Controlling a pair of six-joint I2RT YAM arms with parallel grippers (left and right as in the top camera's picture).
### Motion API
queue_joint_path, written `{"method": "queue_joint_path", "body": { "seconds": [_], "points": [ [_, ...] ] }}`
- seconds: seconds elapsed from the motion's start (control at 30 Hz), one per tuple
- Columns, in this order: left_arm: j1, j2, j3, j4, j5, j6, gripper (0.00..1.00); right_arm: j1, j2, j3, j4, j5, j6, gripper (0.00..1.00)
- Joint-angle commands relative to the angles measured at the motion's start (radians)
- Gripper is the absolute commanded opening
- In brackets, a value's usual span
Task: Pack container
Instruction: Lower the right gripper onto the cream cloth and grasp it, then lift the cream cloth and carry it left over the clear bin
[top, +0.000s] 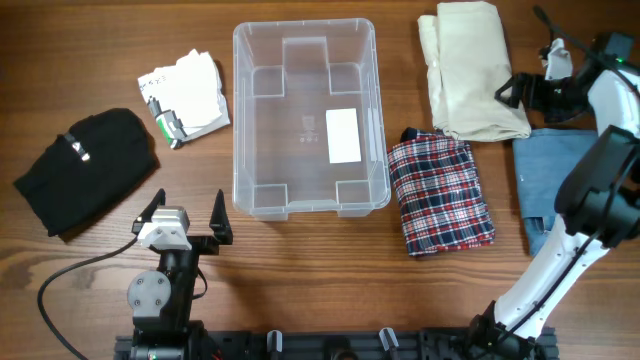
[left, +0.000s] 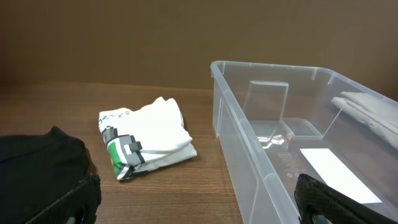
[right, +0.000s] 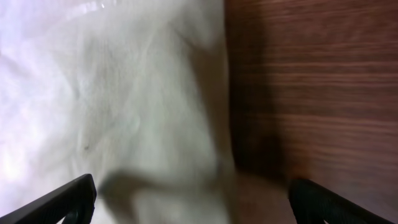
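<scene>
Wooden table (top: 300, 285), clear container (top: 241, 120), plain white label (top: 343, 135) on base, left fingers (top: 218, 216) apart, right fingers (right: 62, 202) apart

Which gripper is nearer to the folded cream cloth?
Right. The right gripper hovers open at the right edge of the cream cloth. The left gripper sits far across the table, by the front left corner of the container.

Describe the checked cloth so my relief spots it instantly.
Find the clear container in the middle. Beside its right wall lies a folded cloth, nearer the robot than the cream one and left of the blue denim. It alone is red, navy and white plaid.
</scene>
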Motion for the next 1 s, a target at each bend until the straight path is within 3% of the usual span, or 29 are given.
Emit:
{"method": "queue_joint_path", "body": {
  "seconds": [0.0,0.2,0.43,0.7,0.9,0.97],
  "points": [
    [-0.005,-0.007,-0.006,-0.001,0.015,0.019,1.00,0.042,0.039,-0.002,0.014,-0.023,-0.042,1.00],
    [-0.005,-0.007,-0.006,-0.001,0.015,0.019,1.00,0.076,0.044,-0.002,0.022,0.049,-0.040,0.99],
    [-0.005,-0.007,-0.006,-0.001,0.015,0.019,1.00,0.079,0.044,-0.008,0.012,0.143,-0.038,0.86],
    [-0.005,-0.007,-0.006,-0.001,0.015,0.019,1.00,0.079,0.051,-0.028,0.032,0.151,-0.040,0.48],
    [-0.005,-0.007,-0.006,-0.001,0.015,0.019,1.00,0.078,0.050,-0.024,0.032,0.150,-0.037,0.04],
    [-0.005,-0.007,-0.006,-0.001,0.015,0.019,1.00,0.078,0.049,-0.014,0.031,0.150,-0.010,0.04]
  ]
}}
